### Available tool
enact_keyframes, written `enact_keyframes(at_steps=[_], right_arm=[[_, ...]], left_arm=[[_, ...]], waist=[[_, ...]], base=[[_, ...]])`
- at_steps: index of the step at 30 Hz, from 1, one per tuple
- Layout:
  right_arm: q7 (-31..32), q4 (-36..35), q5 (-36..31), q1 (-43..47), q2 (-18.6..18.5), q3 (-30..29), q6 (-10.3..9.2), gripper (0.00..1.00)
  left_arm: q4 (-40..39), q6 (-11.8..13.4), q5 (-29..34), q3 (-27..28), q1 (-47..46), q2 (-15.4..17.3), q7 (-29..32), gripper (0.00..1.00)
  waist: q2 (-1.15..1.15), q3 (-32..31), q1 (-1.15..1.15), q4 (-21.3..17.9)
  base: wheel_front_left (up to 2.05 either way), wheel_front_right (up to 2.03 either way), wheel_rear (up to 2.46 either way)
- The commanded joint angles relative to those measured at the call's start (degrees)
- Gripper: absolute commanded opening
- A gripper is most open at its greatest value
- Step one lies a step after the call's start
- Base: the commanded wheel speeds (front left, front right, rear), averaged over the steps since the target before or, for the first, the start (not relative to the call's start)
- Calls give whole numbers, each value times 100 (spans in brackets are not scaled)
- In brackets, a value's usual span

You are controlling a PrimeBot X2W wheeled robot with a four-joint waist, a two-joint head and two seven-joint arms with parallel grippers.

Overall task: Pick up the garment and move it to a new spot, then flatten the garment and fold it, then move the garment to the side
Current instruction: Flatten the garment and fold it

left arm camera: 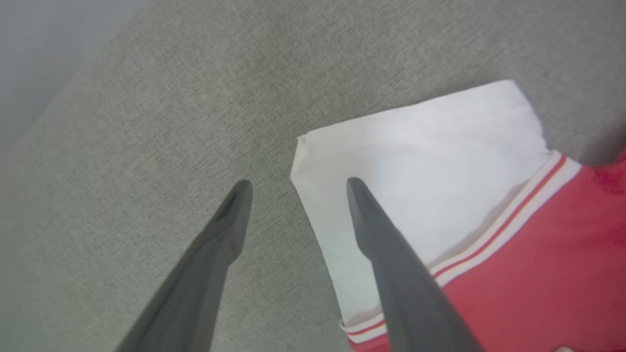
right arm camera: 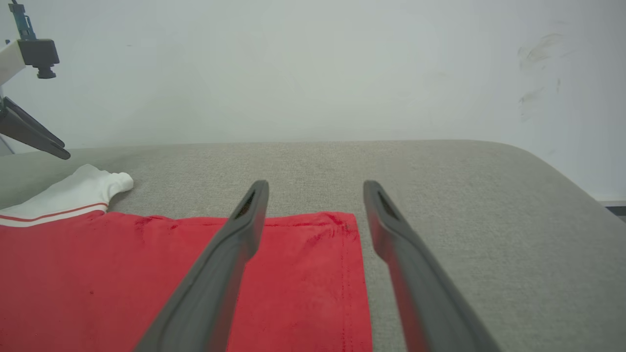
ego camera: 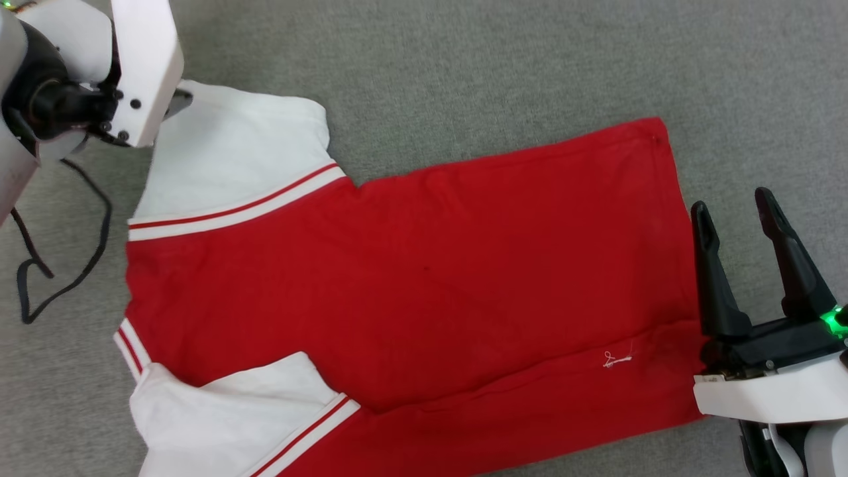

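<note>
Head view crops the garment (ego camera: 411, 278) at its lower white sleeve.

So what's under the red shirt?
The garment lies spread on a grey fabric surface, which shows beside its edges. The part right beneath the cloth is covered, so anything flat lying under there cannot be seen.

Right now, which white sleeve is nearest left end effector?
The far sleeve, upper left in head view: the left end effector hangs over its corner. The near sleeve lies apart.
</note>
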Motion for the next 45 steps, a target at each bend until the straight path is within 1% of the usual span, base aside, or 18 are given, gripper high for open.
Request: enact_keyframes(at_steps=[1,5,11,12,13,16,20,24,27,29,31,34,40,42,45], right_arm=[[-45,62,-5,-105,35,36,-5,100],[-119,176,10,-211,43,67,-5,100],[-186,384,22,-334,13,128,-5,100],[-199,414,24,-355,14,140,-5,100],[-210,438,24,-367,11,145,-5,100],[-227,524,8,-394,-12,134,-5,100],[-227,549,-44,-525,-126,0,-5,100],[-57,495,-91,-752,-504,-146,-5,100],[324,428,-102,-1031,-947,-204,-5,100],[776,380,0,-1281,-1311,-167,-5,100],[1365,402,189,-1492,-1709,-49,-5,100],[2335,473,645,-1907,-2351,259,-5,100],[4378,736,1715,-2785,-3503,1263,-5,100],[5057,857,2091,-3067,-3763,1580,-5,100],[6021,1071,2623,-3489,-3983,1931,-5,100]], left_arm=[[32,-48,139,-142,-124,64,243,100],[43,-91,149,-314,-151,62,581,100],[38,-154,40,-485,125,20,687,100],[27,-158,57,-498,132,27,677,34],[22,-171,40,-507,139,26,676,0],[-15,-189,60,-505,105,24,608,0],[-51,-221,7,-437,99,15,404,0],[-119,-241,-38,-374,140,-30,76,0],[-252,-263,-61,-390,241,-58,-187,0],[-369,-278,-67,-437,323,-42,-316,0],[-499,-280,-42,-498,360,-27,-420,0],[-698,-279,-100,-514,435,-9,-586,0],[-1101,-285,-37,-670,459,-19,-835,0],[-1202,-283,-26,-708,424,-54,-886,0],[-1285,-284,-1,-756,337,-100,-947,0]], waist=[[0,313,-1,-171],[0,491,-1,-222],[0,593,-1,-243],[0,601,-1,-244],[0,604,-1,-241],[0,562,-1,-212],[0,335,-1,-128],[0,-22,-1,-12],[0,-281,-1,109],[0,-419,-1,199],[0,-520,-1,301],[0,-604,-1,431],[0,-574,-1,660],[0,-521,-1,742],[0,-432,-1,849]], base=[[0,0,0],[0,0,0],[0,0,0],[0,0,0],[0,0,0],[0,0,0],[0,0,0],[0,0,0],[0,0,0],[0,0,0],[0,0,0],[0,0,0],[0,0,0],[0,0,0],[0,0,0]])
